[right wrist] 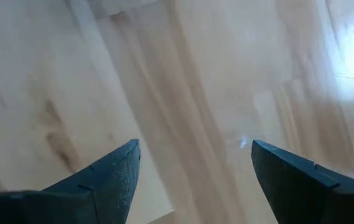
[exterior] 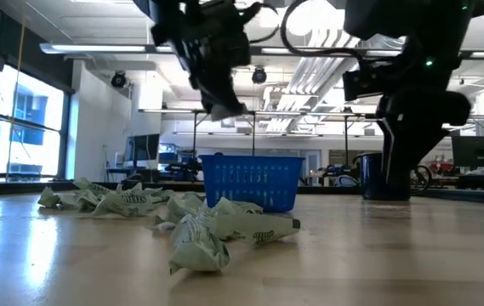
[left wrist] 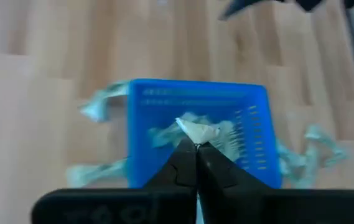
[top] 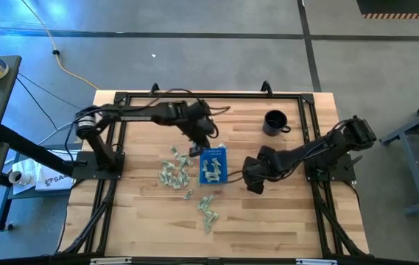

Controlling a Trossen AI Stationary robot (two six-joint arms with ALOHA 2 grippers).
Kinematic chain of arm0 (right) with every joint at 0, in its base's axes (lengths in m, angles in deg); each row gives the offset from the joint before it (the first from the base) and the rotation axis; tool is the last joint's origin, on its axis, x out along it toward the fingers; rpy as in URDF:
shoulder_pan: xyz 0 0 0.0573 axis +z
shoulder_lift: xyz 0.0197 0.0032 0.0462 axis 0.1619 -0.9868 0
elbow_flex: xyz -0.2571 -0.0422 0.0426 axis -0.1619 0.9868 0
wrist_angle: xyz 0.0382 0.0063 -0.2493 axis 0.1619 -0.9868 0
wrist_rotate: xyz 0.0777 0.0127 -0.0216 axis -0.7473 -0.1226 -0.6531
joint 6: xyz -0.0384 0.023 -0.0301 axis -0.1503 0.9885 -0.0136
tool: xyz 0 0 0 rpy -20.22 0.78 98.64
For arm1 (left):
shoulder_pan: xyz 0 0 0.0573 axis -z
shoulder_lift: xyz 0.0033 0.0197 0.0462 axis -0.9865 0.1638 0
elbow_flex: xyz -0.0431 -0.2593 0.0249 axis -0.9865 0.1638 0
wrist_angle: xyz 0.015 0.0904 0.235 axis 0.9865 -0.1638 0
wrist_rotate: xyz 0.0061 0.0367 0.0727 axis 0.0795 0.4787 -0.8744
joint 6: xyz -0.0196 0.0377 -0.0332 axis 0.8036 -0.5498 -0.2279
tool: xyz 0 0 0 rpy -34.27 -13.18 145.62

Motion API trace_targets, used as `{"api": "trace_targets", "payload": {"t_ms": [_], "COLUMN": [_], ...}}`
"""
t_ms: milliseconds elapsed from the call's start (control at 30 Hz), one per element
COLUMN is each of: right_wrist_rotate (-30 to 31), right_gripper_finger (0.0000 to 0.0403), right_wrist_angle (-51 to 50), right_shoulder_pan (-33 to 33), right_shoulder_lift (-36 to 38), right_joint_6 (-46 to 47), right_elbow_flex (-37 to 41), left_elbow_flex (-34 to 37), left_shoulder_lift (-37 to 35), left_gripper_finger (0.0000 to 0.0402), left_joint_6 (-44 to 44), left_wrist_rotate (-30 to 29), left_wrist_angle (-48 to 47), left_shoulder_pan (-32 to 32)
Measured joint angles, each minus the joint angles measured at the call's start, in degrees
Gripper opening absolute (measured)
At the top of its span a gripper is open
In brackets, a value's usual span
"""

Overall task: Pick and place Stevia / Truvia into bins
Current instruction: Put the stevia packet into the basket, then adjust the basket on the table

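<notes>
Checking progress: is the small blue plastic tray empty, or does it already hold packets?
Not empty: several pale green paper packets lie inside the shallow blue tray.

Overhead and table-level views share the blue tray (top: 213, 164); wrist cameras look down close.

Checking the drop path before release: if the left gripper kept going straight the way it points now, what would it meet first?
Probably the blue tray. The left gripper, jaws shut on a sweetener packet, points down at the tray's inside, where other packets already lie. It hangs above the tray; exact height is unclear.
</notes>
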Motion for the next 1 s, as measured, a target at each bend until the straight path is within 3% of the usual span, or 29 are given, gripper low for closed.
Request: {"api": "trace_targets", "payload": {"t_ms": [367,467,633,700,833,1000], "right_wrist_rotate": [2.63,2.53,2.34,2.01,1.61,1.51], "right_gripper_finger": [0.0296,0.0296,0.0296,0.0296,0.0296,0.0296], "right_wrist_angle": [2.23,2.88,4.7,5.39,7.36,7.4], "right_shoulder_pan": [-5.29,-6.62,-8.35,-9.0,-9.91,-10.21], "right_shoulder_lift": [1.61,2.33,3.06,3.04,3.04,3.04], "right_joint_6": [-11.84,-13.21,-15.13,-15.6,-16.04,-15.29], "right_elbow_flex": [-0.01,-0.02,-0.02,0.0,-0.02,-0.02], "left_elbow_flex": [-0.04,-0.15,-1.51,-1.48,-0.92,0.92], "left_shoulder_lift": [7.34,5.21,-0.42,-0.36,1.9,6.53], "left_gripper_finger": [0.0108,0.012,0.0127,0.0123,0.0105,0.0086], "left_joint_6": [4.67,6.88,7.01,6.85,6.88,6.89], "left_wrist_rotate": [-3.65,-8.73,-23.41,-26.12,-25.6,-20.4], "left_wrist_angle": [2.14,-0.84,-6.45,-7.21,-6.91,-7.24], "left_shoulder_pan": [7.1,6.9,4.4,1.87,-3.45,-5.63]}}
